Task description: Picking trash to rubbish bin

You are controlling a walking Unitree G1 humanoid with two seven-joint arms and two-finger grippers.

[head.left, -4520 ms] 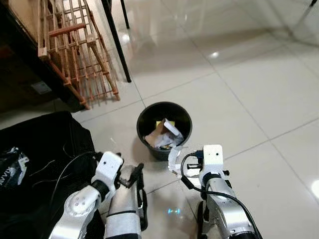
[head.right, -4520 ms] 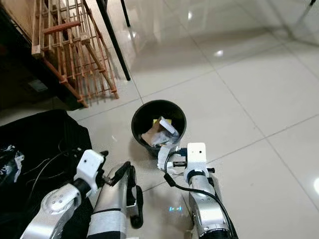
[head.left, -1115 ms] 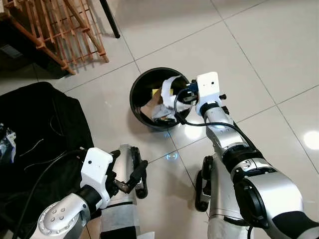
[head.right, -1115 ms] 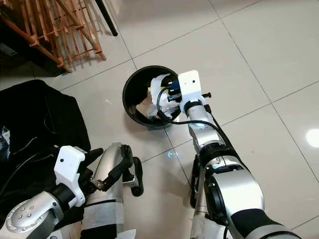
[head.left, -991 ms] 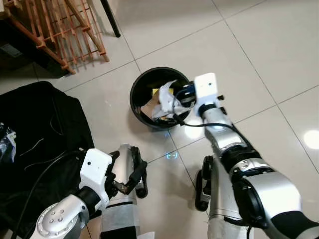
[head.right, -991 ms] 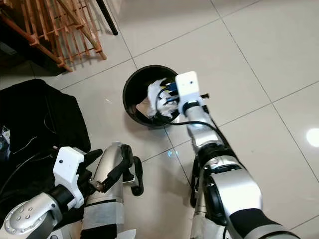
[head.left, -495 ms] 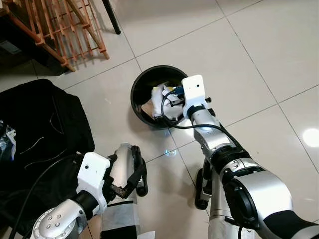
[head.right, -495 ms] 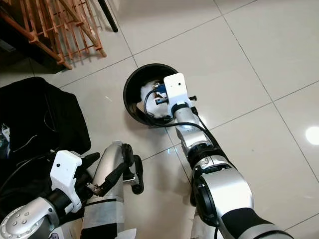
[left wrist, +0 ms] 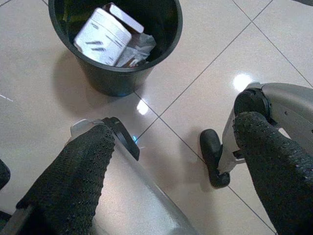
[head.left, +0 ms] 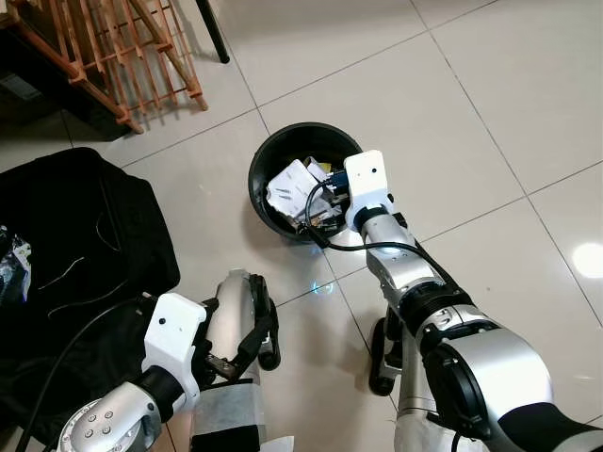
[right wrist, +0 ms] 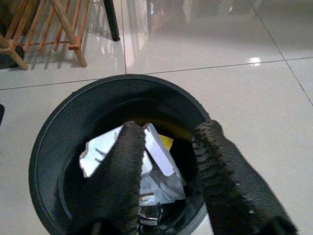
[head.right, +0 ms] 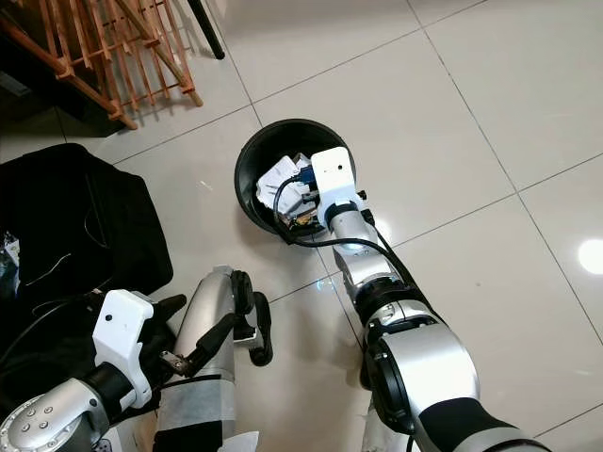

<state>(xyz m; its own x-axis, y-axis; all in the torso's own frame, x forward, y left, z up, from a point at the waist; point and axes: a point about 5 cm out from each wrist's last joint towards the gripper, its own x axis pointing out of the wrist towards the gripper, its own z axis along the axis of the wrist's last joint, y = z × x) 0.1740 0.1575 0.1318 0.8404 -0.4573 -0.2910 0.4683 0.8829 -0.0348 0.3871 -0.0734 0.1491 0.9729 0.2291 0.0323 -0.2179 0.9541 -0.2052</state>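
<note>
Glossy pale floor tiles (head.left: 490, 85) run under a round black plastic rubbish bin (head.left: 267, 213), with a slatted wooden rack (head.left: 122, 56) beyond it and a black fabric bag (head.left: 66, 235) to the robot's left. Inside the bin, a crumpled white paper carton (head.left: 288, 185) lies on top of other scraps. The right gripper (right wrist: 168, 161) hangs over the bin's mouth, its two black fingers parted and holding nothing. The left gripper (left wrist: 171, 161) hovers low beside the robot's leg, fingers spread wide and empty. Judged by its creases, the carton is light, thin and easily crushed, so a soft pinch on a folded edge would serve if it needed shifting. It looks unlikely to slip or break
</note>
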